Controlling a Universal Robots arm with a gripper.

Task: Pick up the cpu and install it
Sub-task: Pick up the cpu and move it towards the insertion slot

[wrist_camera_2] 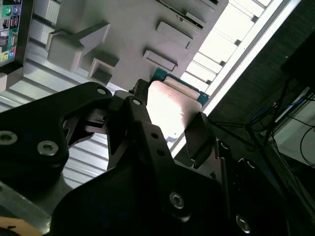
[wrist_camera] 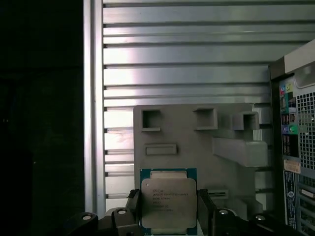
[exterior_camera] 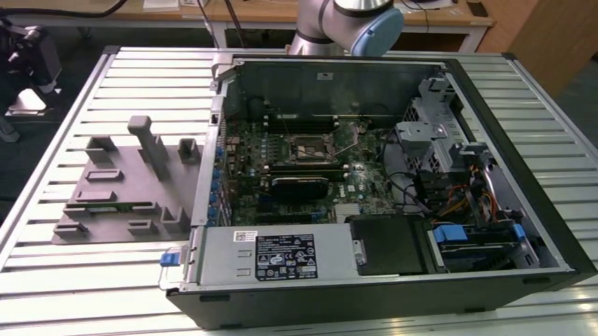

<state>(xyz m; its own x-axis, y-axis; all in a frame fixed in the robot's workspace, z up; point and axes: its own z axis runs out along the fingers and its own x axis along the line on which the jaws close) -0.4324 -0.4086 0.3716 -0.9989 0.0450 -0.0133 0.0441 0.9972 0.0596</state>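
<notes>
The gripper (wrist_camera: 168,197) is clamping the chip (wrist_camera: 168,202) by two opposite edges, holding it flat over the gray tray (wrist_camera: 189,147) beside the computer case (wrist_camera: 295,147).

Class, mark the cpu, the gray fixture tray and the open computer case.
cpu (wrist_camera: 169,202), first wrist view: middle of its metal top.
gray fixture tray (wrist_camera: 194,155), first wrist view: bare flat surface.
open computer case (exterior_camera: 374,301), exterior view: black outer wall.

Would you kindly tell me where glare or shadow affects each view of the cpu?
Second wrist view: glare washes out the cpu, table slats blown white. First wrist view: cpu evenly lit, area beside the table nearly black. Exterior view: even light, computer case interior dimmer.
</notes>
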